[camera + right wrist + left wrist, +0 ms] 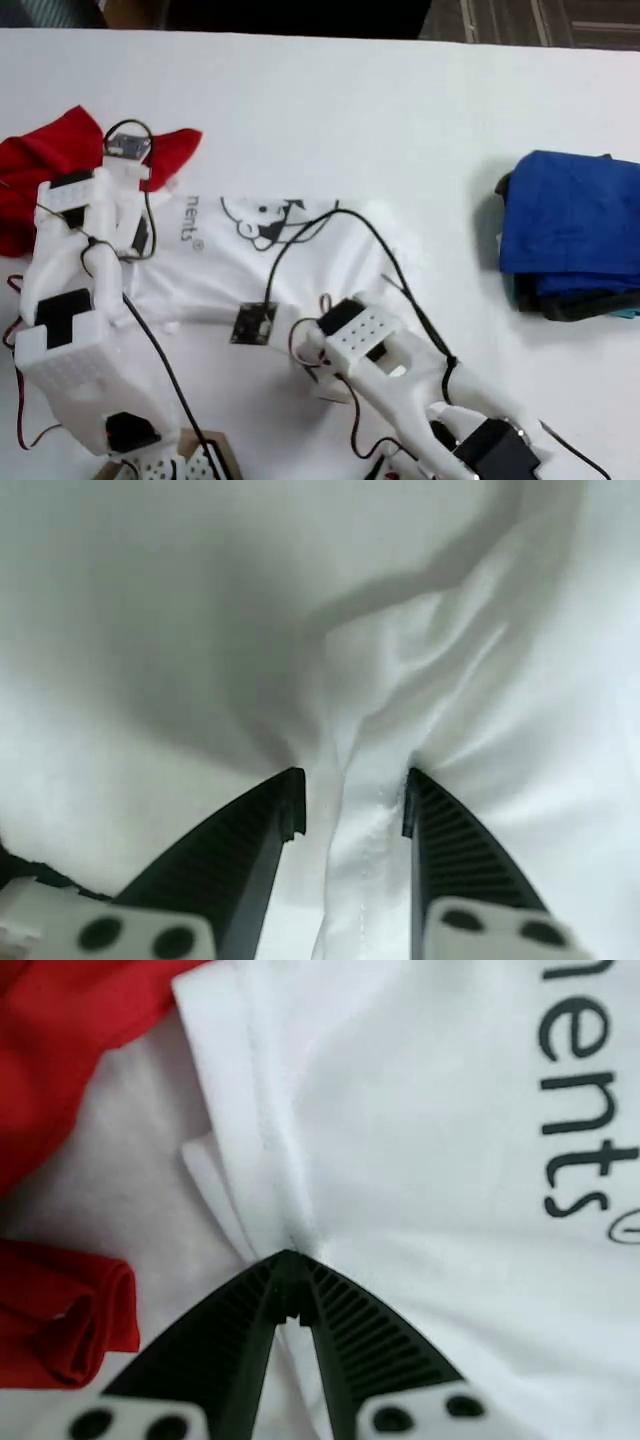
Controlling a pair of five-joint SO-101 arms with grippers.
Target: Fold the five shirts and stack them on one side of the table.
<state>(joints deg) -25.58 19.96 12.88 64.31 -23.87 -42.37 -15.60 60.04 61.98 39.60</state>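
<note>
A white shirt point(300, 250) with dark print lies crumpled in the middle of the table, its near edge rolled up. My left gripper point(290, 1265) is shut on a folded edge of the white shirt point(430, 1160), close to the red shirt point(70, 1030). In the high view this left gripper point(140, 235) sits at the shirt's left end, beside the red shirt point(40, 160). My right gripper point(350, 805) has a bunched ridge of the white shirt point(360, 880) between its open fingers, at the shirt's near edge point(308, 352).
A stack of folded shirts with a blue one point(570, 225) on top stands at the right side of the white table point(350, 100). The red shirt lies loose at the left edge. Arm cables trail over the white shirt.
</note>
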